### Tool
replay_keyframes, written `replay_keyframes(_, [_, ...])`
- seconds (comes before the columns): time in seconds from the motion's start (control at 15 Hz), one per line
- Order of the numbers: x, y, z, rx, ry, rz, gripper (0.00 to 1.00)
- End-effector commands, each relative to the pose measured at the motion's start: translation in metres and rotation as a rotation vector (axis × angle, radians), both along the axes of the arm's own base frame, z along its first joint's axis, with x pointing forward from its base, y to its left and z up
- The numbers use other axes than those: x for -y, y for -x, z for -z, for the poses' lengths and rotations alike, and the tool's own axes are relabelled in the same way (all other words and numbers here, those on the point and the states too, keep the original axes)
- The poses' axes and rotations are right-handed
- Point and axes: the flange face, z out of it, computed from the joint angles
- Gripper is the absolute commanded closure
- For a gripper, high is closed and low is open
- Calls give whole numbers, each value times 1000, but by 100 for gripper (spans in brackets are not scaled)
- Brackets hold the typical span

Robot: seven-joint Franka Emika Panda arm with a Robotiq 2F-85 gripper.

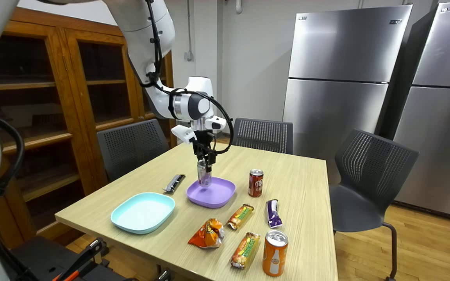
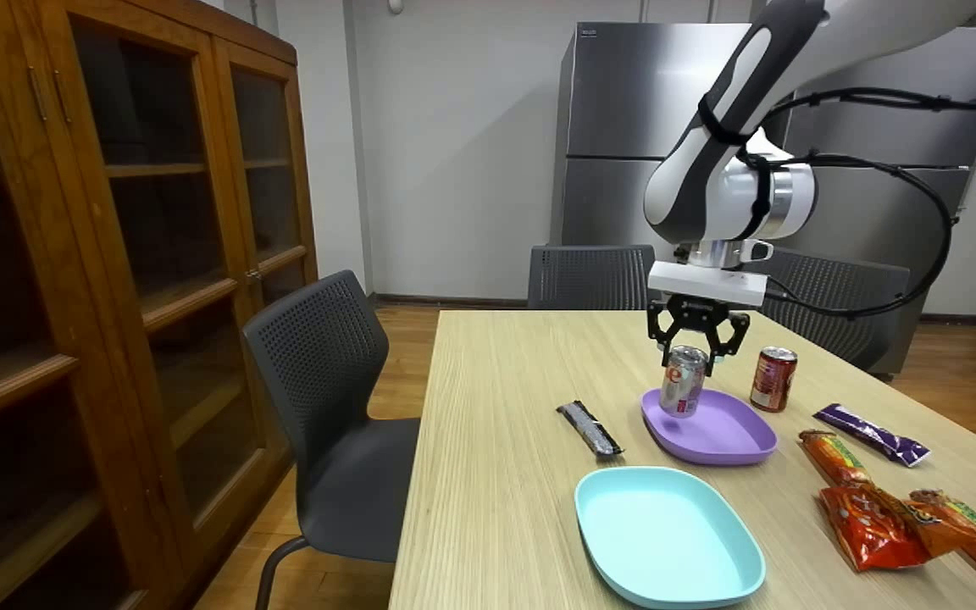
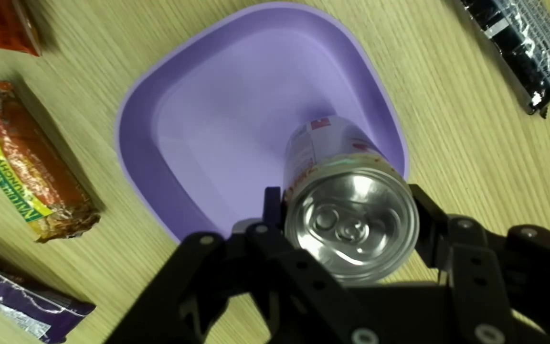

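My gripper [image 2: 688, 363] points down with its black fingers on either side of a silver soda can [image 2: 681, 394], shut on it near its top. In the wrist view the fingers [image 3: 344, 191] press against both sides of the can [image 3: 351, 224], whose lid faces the camera. The can is slightly tilted and stands over one side of the purple plate [image 3: 217, 110]; I cannot tell whether its base touches the plate. The plate holds nothing else. A dark red can [image 1: 256, 182] stands upright beside the plate. A black-and-silver wrapped bar [image 3: 528, 52] lies on the plate's other side.
A light blue plate [image 2: 674, 534] lies near the purple one. Granola bars [image 1: 241, 216], an orange snack bag [image 1: 208, 234], a purple-wrapped bar [image 1: 273, 214] and an orange can [image 1: 275, 253] are on the wooden table [image 1: 303, 175]. Grey chairs [image 1: 369, 179] surround it; a wooden cabinet [image 2: 141, 280] stands alongside.
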Motion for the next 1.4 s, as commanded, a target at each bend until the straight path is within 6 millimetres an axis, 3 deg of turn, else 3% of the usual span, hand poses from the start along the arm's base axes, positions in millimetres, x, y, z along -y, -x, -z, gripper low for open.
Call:
replay_keyframes(0.0, [-4,-22,2,-22,-9,37,62])
replay_keyframes(0.47, [-7,-34,7,-38,-6,34,62])
replay_keyframes(0.53, [-7,-35,6,-42,-4,34,12])
replay_keyframes(0.73, [-6,-34,-5,-36,-11,28,0])
replay_keyframes(1.0, [-1,-36,-35,17,-17,27,0])
replay_keyframes(1.33, [21,-39,-78,75,-31,56,0])
